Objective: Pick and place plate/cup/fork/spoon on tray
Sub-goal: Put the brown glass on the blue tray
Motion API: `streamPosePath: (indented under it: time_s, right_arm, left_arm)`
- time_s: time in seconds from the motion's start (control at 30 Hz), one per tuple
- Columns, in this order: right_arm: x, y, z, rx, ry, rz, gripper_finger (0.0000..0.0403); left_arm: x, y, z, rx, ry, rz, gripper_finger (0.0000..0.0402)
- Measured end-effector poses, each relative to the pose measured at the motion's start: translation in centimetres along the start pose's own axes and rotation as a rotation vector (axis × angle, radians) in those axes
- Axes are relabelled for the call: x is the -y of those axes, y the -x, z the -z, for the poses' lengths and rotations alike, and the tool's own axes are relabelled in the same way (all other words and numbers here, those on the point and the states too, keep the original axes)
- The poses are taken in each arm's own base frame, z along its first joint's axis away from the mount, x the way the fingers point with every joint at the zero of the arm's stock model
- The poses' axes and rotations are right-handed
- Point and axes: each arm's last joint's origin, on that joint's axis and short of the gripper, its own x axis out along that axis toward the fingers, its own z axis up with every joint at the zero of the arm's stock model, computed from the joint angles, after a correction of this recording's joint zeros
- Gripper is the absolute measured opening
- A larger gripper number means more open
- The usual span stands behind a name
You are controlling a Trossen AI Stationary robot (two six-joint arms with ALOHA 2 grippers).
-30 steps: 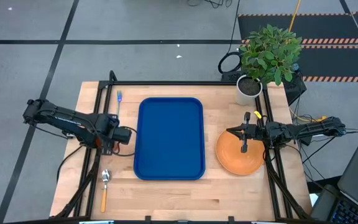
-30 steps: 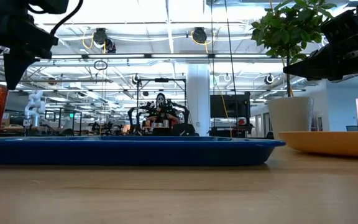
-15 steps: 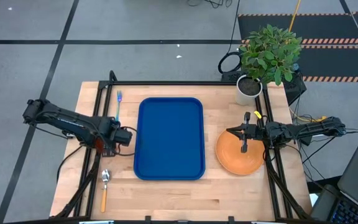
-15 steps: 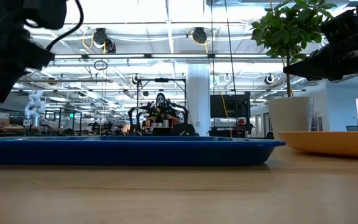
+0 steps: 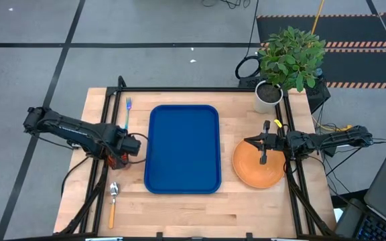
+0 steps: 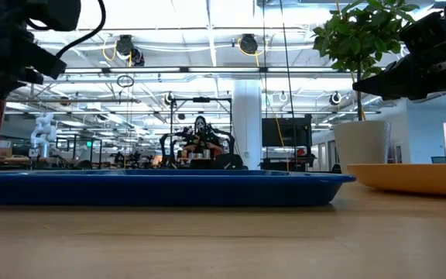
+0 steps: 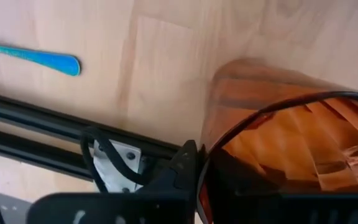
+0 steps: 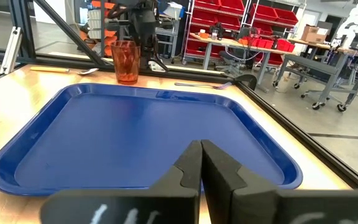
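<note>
From the operator position, the nearest item to the table's front edge is the spoon, lying on bare wood near the front-left corner, silver bowl pointing away from the edge, untouched. Next in depth I read the left gripper, positioned just off the tray's left rim. Its fingers are closed on the cup; the left wrist view shows a dark finger pressed against the cup's orange wall, and the right wrist view shows the cup standing upright on the wood beside the tray. The tray itself carries nothing. At roughly the same depth on the opposite side, the right gripper hangs over the plate with its fingers together and holding nothing; the plate rests on the wood just right of the tray, apart from it. Farther back, the fork lies along the left frame rail, near the tray's rear-left corner. At the rear right corner I note a potted plant in a white pot.
</note>
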Motion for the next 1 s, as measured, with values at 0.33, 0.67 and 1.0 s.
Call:
streamPosePath:
  time_s: [0.33, 0.67, 1.0]
  right_arm:
    - [0.0, 0.0, 0.0, 0.000, 0.000, 0.000, 0.0000]
    - [0.0, 0.0, 0.0, 0.000, 0.008, 0.001, 0.0000]
    - [0.0, 0.0, 0.0, 0.000, 0.034, 0.003, 0.0000]
  left_arm:
    - [-0.5, 0.3, -0.4, -0.015, 0.046, 0.056, 0.0011]
    - [-3.3, 5.0, -2.5, 0.213, 0.245, 0.004, 0.0008]
    - [-7.4, 7.9, -4.7, 0.377, 0.344, -0.018, 0.0008]
